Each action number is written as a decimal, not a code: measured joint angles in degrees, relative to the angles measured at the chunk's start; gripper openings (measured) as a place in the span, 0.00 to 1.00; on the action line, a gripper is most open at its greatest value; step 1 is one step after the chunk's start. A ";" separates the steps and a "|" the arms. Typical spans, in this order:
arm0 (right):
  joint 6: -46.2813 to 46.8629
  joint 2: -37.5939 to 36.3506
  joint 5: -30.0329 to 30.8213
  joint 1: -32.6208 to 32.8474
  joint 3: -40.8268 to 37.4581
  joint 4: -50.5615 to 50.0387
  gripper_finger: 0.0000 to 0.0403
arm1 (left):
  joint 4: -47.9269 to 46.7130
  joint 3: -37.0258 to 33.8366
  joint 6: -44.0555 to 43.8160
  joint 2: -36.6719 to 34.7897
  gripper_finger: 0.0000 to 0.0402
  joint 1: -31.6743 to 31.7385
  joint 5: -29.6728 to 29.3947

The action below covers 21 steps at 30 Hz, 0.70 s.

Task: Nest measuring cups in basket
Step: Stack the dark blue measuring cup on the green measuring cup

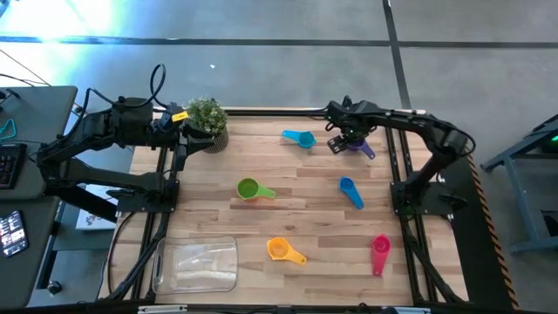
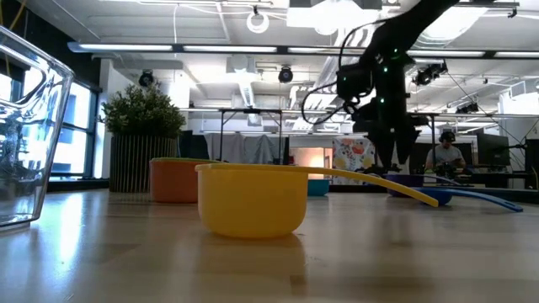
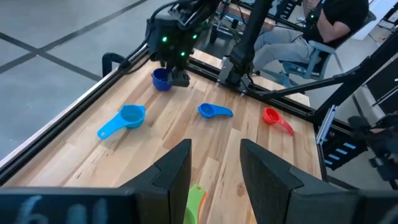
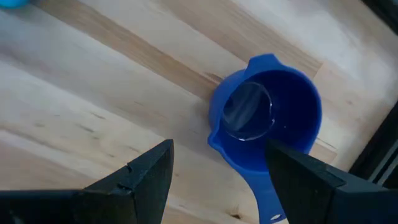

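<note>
Dark blue cup [image 4: 267, 121] on table, R claw [image 4: 217, 180] spread above it, arm reaching down; L claw [image 3: 214, 174] apart.

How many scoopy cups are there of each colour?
Light blue plastic measuring cup: 1
Purple plastic measuring cup: 1
Dark blue plastic measuring cup: 1
Green plastic measuring cup: 1
Orange plastic measuring cup, under the green: 1
Yellow plastic measuring cup: 1
Red plastic measuring cup: 1
Total: 7

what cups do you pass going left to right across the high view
green cup → yellow cup → light blue cup → dark blue cup → red cup; the purple cup is left out, under the right tool.
</note>
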 joint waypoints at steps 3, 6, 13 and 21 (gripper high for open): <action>0.01 2.19 0.26 -0.15 0.00 0.06 0.60 | -0.02 0.00 0.00 0.00 0.32 0.00 0.00; 0.19 3.74 0.83 -0.20 0.01 0.31 0.60 | 0.00 0.00 0.00 0.00 0.32 0.01 0.00; 0.21 6.09 1.62 -0.25 0.01 0.32 0.51 | 0.00 0.00 0.00 0.00 0.32 0.02 0.00; -1.09 6.10 2.24 -0.33 0.01 0.57 0.34 | 0.00 0.00 0.00 0.00 0.32 0.02 0.00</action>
